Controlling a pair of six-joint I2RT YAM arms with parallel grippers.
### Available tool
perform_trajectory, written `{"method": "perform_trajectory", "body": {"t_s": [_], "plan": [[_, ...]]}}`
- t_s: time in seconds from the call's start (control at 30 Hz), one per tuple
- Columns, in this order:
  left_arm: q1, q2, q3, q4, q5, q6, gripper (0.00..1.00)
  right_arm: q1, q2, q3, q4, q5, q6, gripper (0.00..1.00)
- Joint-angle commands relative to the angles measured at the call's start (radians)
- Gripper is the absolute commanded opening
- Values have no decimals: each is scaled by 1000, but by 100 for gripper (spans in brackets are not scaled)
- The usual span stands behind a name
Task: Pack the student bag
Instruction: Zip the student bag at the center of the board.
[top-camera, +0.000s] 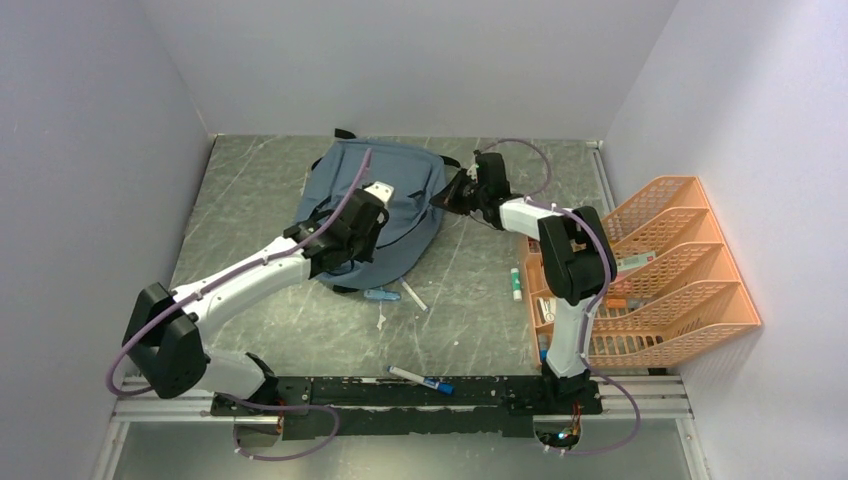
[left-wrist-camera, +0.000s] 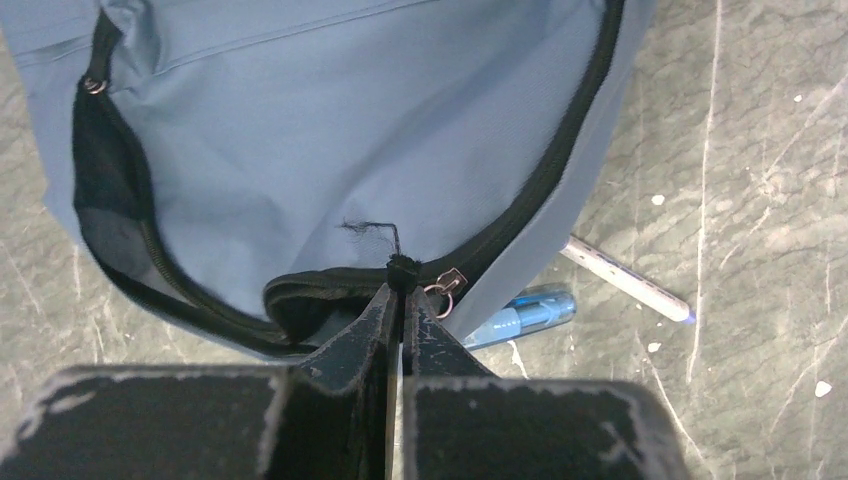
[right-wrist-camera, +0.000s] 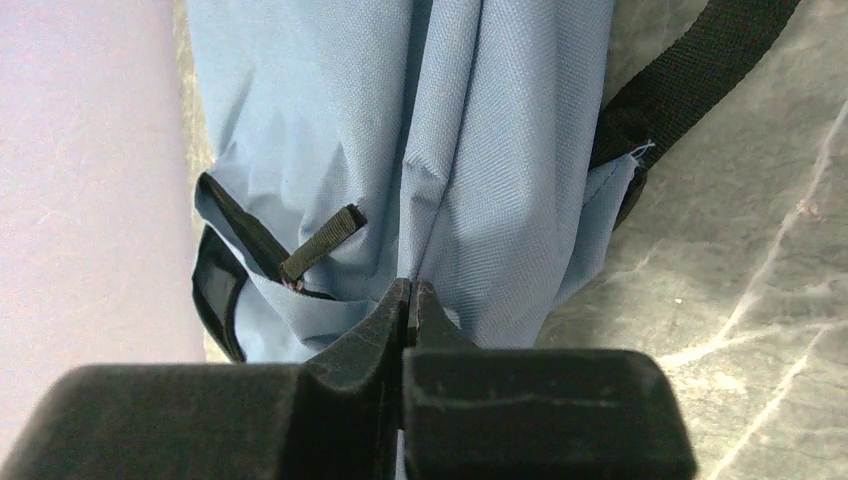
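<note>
The student bag (top-camera: 385, 190), grey-blue with black zippers, lies flat at the back of the table. My left gripper (top-camera: 345, 268) is at its near edge, shut on the black cord pull (left-wrist-camera: 402, 270) of the main zipper, with the metal slider (left-wrist-camera: 445, 285) just right of the tips. Left of the jaws the zipper gapes open and shows a dark interior (left-wrist-camera: 300, 305). My right gripper (top-camera: 442, 200) is at the bag's right side, shut on a pinched fold of the bag's fabric (right-wrist-camera: 440, 200). A black strap (right-wrist-camera: 690, 70) runs off to the right.
A blue pen (top-camera: 381, 295) and a white pen (top-camera: 413, 295) lie just off the bag's near edge. A white tube (top-camera: 516, 283) lies beside the orange mesh tray rack (top-camera: 660, 270) at the right. A marker (top-camera: 420, 380) rests on the front rail. Walls enclose the table on three sides.
</note>
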Motion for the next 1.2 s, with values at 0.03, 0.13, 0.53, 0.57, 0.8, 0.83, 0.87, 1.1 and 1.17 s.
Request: {"method": "perform_trajectory", "body": {"t_s": [0.03, 0.13, 0.53, 0.57, 0.8, 0.83, 0.87, 1.1, 1.17], "plan": [[36, -30, -19, 2, -46, -17, 5, -32, -77, 26, -4, 93, -140, 0], [53, -8, 4, 38, -14, -27, 5, -30, -162, 9, -7, 120, -231, 11], [88, 16, 53, 78, 76, -61, 5, -32, -511, -180, 177, 520, -479, 86], [93, 15, 56, 79, 88, -65, 5, -31, -516, -184, 180, 532, -508, 92], [136, 10, 87, 73, 146, -87, 5, -35, -534, -169, 190, 472, -605, 100], [153, 10, 86, 74, 158, -92, 5, -36, -533, -170, 193, 419, -645, 100], [167, 11, 86, 75, 179, -99, 5, -34, -530, -163, 183, 354, -662, 100], [236, 1, 61, 107, 273, -130, 5, 29, -485, -77, -15, -49, -892, 89], [241, -1, 61, 108, 273, -129, 5, 133, -478, -75, -89, -21, -1052, 90]]}}
